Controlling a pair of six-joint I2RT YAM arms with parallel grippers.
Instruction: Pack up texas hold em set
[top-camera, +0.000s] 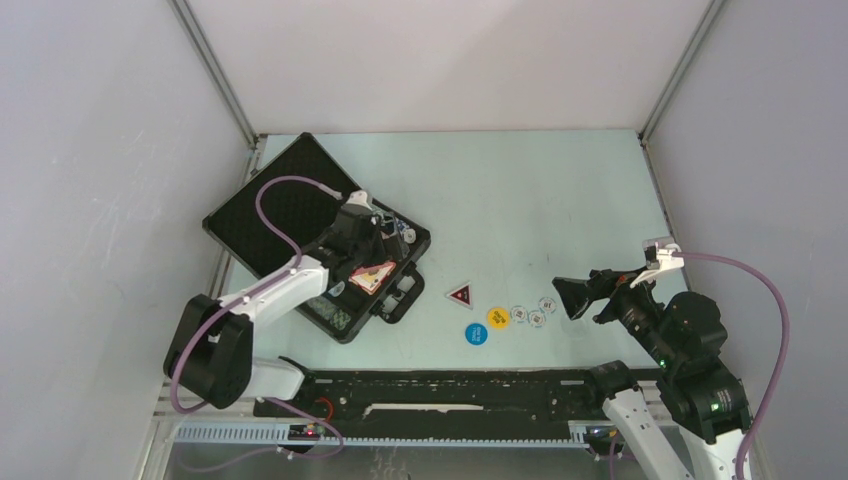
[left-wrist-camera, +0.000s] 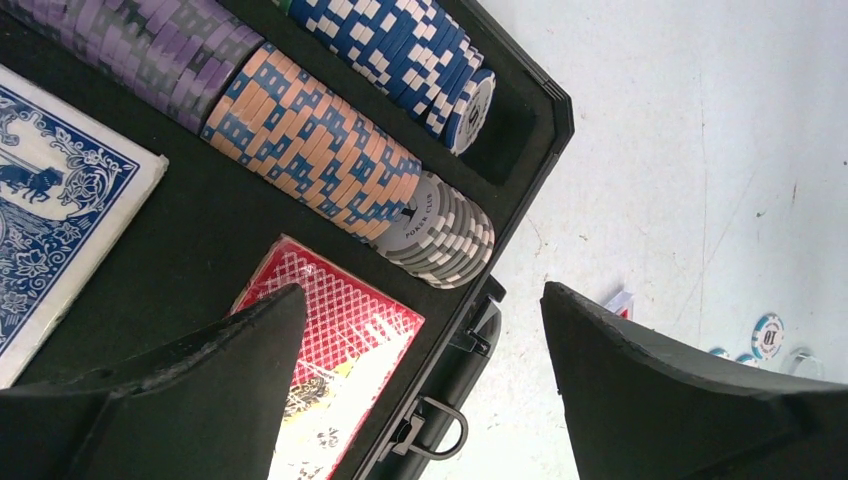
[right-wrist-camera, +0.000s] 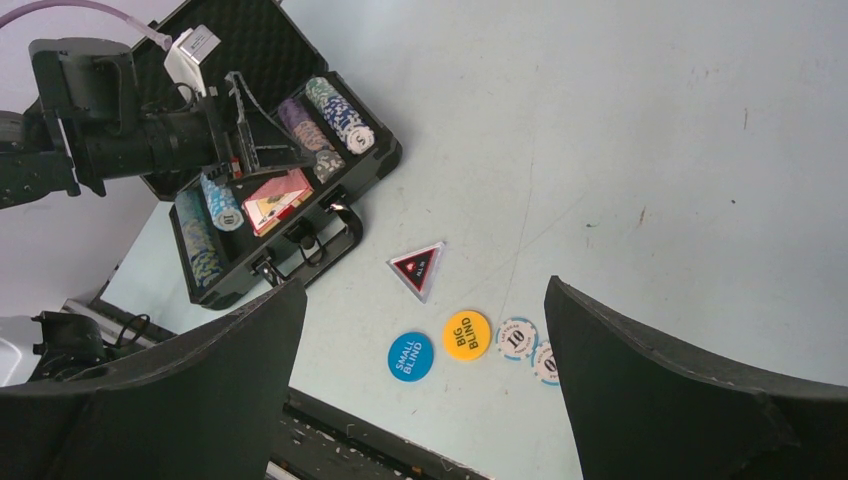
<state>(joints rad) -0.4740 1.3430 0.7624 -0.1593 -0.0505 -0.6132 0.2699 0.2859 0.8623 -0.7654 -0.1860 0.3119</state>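
Note:
The black briefcase (top-camera: 268, 208) lies open at the left, its lid folded back. Its tray holds rows of poker chips (left-wrist-camera: 320, 150), a red card deck (left-wrist-camera: 350, 325) and a blue card deck (left-wrist-camera: 60, 200). My left gripper (top-camera: 376, 246) hovers open and empty over the tray's near rim (left-wrist-camera: 530, 170), above the red deck. On the table lie a triangular marker (top-camera: 460, 295), a yellow disc (top-camera: 497, 317), a blue disc (top-camera: 476, 333) and three loose chips (top-camera: 537, 319). My right gripper (top-camera: 575, 297) is open and empty, just right of those chips; they show between its fingers (right-wrist-camera: 700, 400).
A black rail (top-camera: 450, 395) runs along the near edge between the arm bases. White enclosure walls stand on three sides. The case handle and latches (left-wrist-camera: 440, 425) face the table's middle. The left arm's purple cable (top-camera: 275, 190) arcs over the lid.

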